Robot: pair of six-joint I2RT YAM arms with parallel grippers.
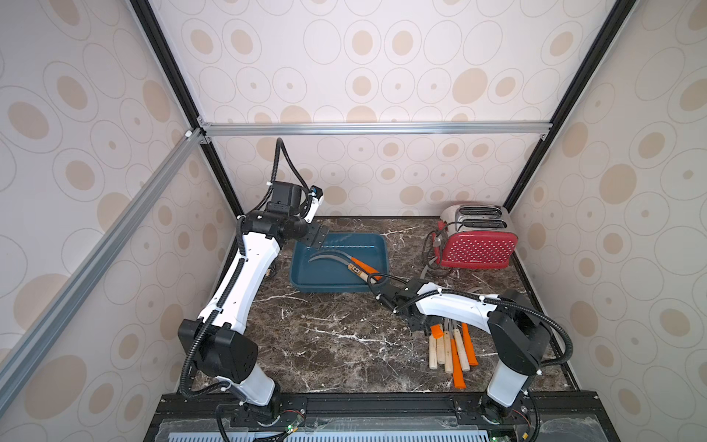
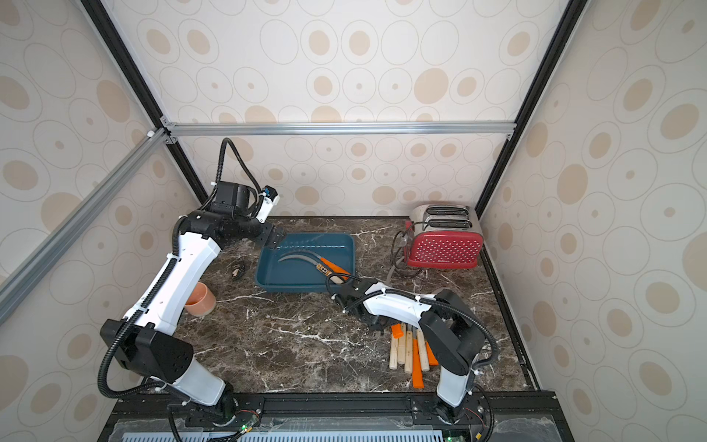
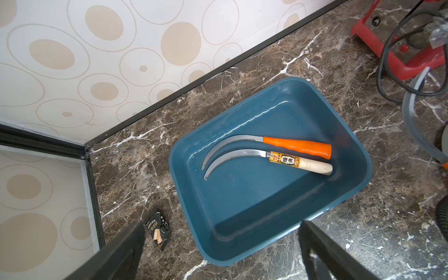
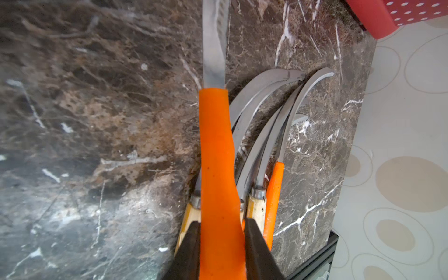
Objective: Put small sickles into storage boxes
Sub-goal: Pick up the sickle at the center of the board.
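Currently I am working the pick-up step: the right end effector [image 4: 221, 225] is clamped on the orange handle of one small sickle [image 4: 214, 145], its grey blade pointing away from the wrist. It is sitting directly over the pile of remaining sickles [image 1: 448, 350] lying on the bench [image 1: 325, 344] near the right arm's base. I am judging that the held sickle is riding just above its neighbours, though I cannot tell whether it is fully clear of them.

The storage box [image 3: 254, 203], a teal tray, is standing well apart from this end effector, toward the back of the bench. It is already carrying two sickles side by side, one orange-handled [image 3: 297, 148] and one wooden-handled [image 3: 300, 163]. The left end effector [image 3: 223, 254] is hovering over the tray's corner on its own arm's side, jaws apart and holding nothing.

I am reckoning the next move is calling for a straight lift, so the curved blade is not hooking the pile. Then comes a carry across to the tray, lowering the blade inside the rim beside the two lying there
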